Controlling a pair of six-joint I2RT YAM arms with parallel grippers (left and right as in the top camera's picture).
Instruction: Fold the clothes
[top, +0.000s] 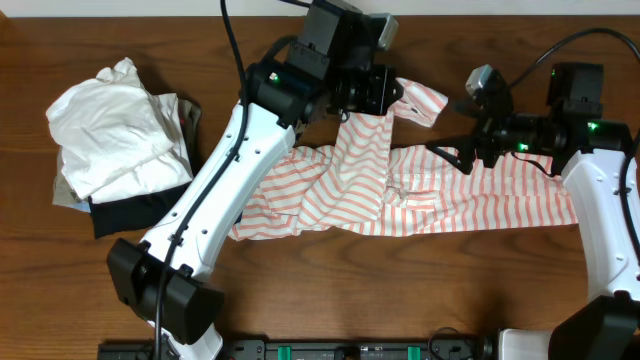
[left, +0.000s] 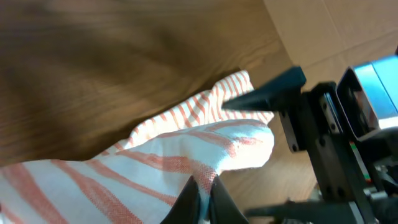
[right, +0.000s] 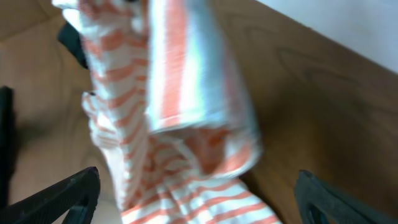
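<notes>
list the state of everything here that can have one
striped shirt, unfolded, crumpled on the table, one part lifted
left fingers, shut on the striped shirt
right fingers, open, holding nothing
white garment, bunched on top of the side pile
black garment, flat under the white garment

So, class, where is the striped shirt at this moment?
In the overhead view the striped shirt lies on the table, centre to right, right of the garment pile, one part pinched up by the left fingers.
</notes>
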